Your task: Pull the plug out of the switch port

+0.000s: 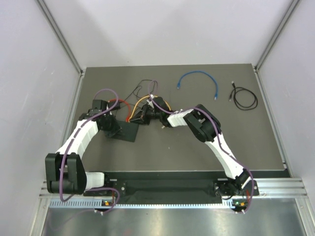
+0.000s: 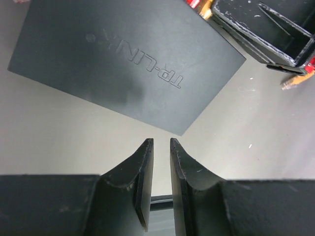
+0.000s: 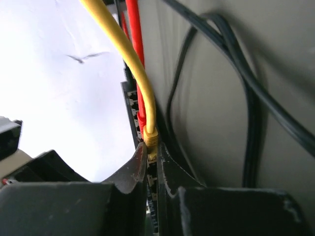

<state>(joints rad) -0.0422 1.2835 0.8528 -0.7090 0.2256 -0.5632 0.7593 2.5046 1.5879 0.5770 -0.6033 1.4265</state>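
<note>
Desk (image 1: 172,152): a flat, matte, dark grey surface enclosed by pale walls. There is bare room ahead of the arms and to the right.

Switch (image 2: 113,54): a thin matte-black rectangular slab with sharp corners and embossed lettering on its plain top. It lies flat on the left-centre of the desk, between the two arms' working ends.

The left fingers (image 2: 150,147) are black and curved, with scuffed edges. They stand slightly apart with a narrow slit between them and grip nothing. They hover over the top of the switch, apart from it.

The right fingers (image 3: 142,164) are pressed together on the yellow plug (image 3: 151,142), a small moulded boot at the port edge of the switch. That edge shows only as a thin dark strip in the right wrist view. Whether the plug sits fully in its port cannot be told.

The yellow cable (image 3: 118,39) is smooth and round and arcs away from the plug. A red cable (image 3: 134,44) runs just beside it to the same edge. Its plug is largely hidden behind the yellow one.

Black cords (image 3: 248,113) lie looped on the desk nearby. Their ends are cut off by the frame.

A blue cable (image 1: 199,73) forms an open arch at the far side, well apart from the switch. A coiled black cable (image 1: 235,98) lies near the far right edge.

From above, the arms cover much of the switch and its ports.
</note>
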